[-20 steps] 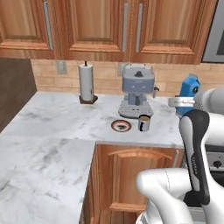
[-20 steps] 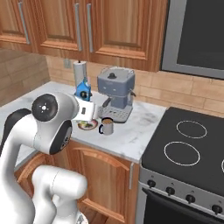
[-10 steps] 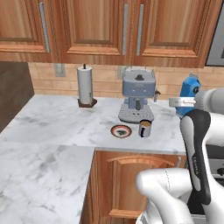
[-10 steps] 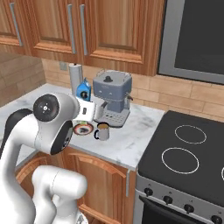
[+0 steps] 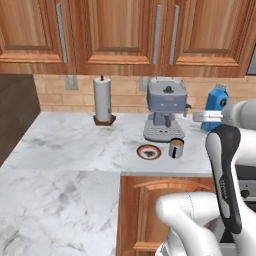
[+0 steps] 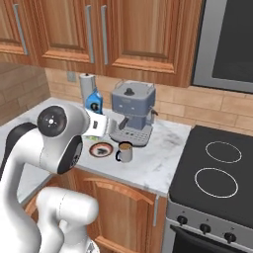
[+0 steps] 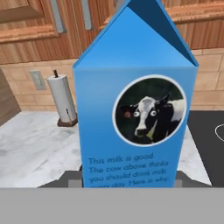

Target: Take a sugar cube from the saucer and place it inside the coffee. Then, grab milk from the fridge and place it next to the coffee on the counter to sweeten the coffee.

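Arm raised over the counter [image 5: 75,145], gripper [image 5: 214,116] clamped on upright milk [image 5: 217,102].

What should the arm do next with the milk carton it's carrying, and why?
Probably carry the milk forward and down toward the bare counter beside the coffee. The gripper holds the carton upright in the air, above and right of the mug, which stands next to the saucer in front of the espresso machine.

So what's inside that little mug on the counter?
Brown coffee fills the mug nearly to its rim. Any sugar cube in it would lie below that surface, so I cannot tell. Beside the mug sits the saucer.
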Available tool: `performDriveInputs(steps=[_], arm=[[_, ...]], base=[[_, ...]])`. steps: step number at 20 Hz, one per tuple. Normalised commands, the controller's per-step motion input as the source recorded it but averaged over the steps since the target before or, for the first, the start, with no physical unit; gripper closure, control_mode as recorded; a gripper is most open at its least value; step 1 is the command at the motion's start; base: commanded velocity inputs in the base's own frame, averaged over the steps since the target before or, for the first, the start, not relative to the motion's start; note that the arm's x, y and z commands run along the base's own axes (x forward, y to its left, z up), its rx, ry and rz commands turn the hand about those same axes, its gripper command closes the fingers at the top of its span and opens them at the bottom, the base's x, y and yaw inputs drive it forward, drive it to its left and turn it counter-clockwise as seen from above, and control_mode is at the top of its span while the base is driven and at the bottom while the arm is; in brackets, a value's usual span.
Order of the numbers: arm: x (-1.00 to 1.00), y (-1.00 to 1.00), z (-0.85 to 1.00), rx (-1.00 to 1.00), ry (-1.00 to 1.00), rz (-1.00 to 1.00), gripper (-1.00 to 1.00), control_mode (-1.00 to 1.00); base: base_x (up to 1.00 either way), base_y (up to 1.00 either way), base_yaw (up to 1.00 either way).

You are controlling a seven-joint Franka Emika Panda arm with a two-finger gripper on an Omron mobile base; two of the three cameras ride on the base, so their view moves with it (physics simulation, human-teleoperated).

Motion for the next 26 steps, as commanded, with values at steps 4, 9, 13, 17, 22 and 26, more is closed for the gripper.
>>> performDriveInputs(steps=[4, 9, 13, 17, 22, 26], arm=[[0.00, 0.00, 0.00, 0.00, 0.00, 0.00, 1.00, 1.00], [0.00, -0.05, 0.00, 0.00, 0.00, 0.00, 1.00, -1.00], [0.00, -0.56, 0.00, 0.10, 0.02, 0.09, 1.00, -1.00], [0.00, -0.78, 0.00, 0.17, 0.09, 0.16, 1.00, -1.00], [0.01, -0.83, -0.07, 0.17, 0.16, 0.25, 1.00, -1.00], [0.01, -0.37, -0.33, 0.07, 0.17, 0.31, 1.00, -1.00]], base=[[0.16, 0.28, -0.16], [0.00, 0.00, 0.00], [0.00, 0.00, 0.00], [0.00, 0.00, 0.00], [0.00, 0.00, 0.00], [0.00, 0.00, 0.00]])
